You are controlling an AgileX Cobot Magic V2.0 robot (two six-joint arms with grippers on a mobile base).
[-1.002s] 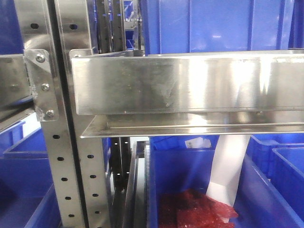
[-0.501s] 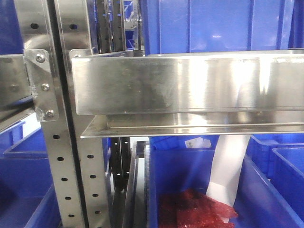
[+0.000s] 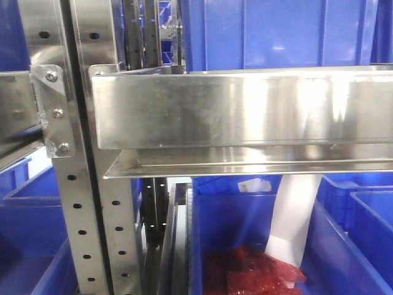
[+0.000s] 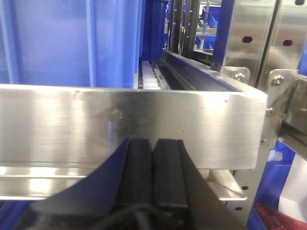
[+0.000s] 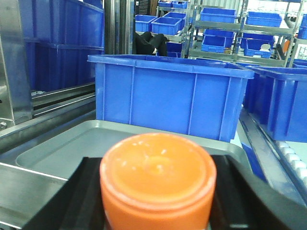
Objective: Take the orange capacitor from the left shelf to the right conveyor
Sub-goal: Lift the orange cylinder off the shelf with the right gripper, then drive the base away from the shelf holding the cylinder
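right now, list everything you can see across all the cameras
orange capacitor: one, orange, close up in the right wrist view
left shelf: one, brushed steel, across the front view
uprights: at least two, perforated steel, left of shelf
tray: one, silver, behind the capacitor
bins: several, blue, around the shelf and behind the tray
red crinkled material: one heap, in bin under shelf
white sheet: one, reaching down into that bin
left claw: one, black, shut, empty, facing shelf lip
right claw: one, black, shut on the capacitor
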